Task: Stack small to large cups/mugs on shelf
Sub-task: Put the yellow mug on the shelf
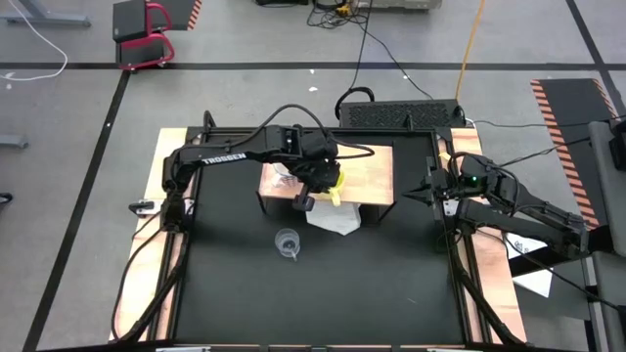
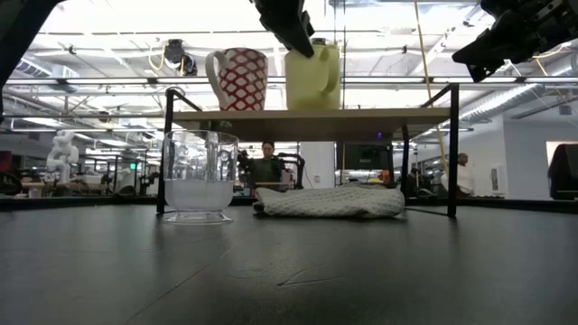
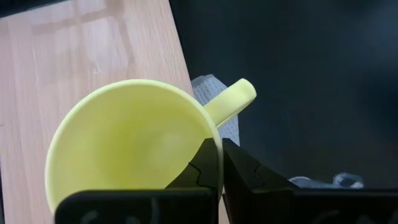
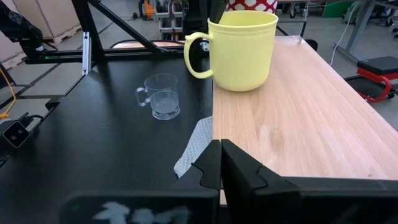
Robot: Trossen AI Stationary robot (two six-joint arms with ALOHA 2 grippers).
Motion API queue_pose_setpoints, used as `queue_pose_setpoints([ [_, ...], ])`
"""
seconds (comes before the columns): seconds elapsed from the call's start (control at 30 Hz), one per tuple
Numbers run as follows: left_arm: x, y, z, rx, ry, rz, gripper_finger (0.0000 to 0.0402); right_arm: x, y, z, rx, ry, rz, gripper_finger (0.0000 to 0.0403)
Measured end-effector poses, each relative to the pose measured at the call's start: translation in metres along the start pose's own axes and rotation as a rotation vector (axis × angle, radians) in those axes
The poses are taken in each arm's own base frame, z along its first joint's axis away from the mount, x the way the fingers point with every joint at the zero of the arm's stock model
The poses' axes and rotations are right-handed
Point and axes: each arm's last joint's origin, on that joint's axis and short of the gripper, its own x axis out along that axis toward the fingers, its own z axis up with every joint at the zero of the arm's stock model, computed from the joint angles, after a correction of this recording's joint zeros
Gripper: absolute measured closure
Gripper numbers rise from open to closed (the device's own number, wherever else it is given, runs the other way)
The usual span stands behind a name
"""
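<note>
The shelf (image 1: pixel 372 176) carried the yellow mug (image 2: pixel 313 78) and the red-patterned white mug (image 2: pixel 240 78). The left gripper (image 3: pixel 221 163) was closed on the yellow mug's rim. The glass cup (image 1: pixel 287 242) stood on the table (image 1: pixel 391 284). The right gripper (image 4: pixel 220 163), fingers together, waited at the shelf's right end.

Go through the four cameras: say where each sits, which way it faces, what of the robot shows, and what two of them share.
High: overhead, straight down; both arms, left gripper over the shelf.
Low: table height, level across; glass cup, cloth, white patterned mug.
Left wrist: down into the yellow mug; own fingers closed on its rim.
Right wrist: along the shelf; right gripper shut.
Shared: both wrist views show the yellow mug.
</note>
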Motion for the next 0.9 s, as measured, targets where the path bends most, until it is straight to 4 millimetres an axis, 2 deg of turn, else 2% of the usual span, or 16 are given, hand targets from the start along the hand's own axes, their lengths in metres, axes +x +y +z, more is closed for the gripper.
queue_pose_setpoints([
  [0.2,0.0079,0.0045,-0.0043,-0.001,-0.002,-0.008,0.0397,0.0,0.0,0.0,0.0,0.0,0.0,0.0403],
  [0.9,0.0106,0.0056,-0.0051,0.001,-0.001,-0.014,0.0389,0.0,0.0,0.0,0.0,0.0,0.0,0.0403],
])
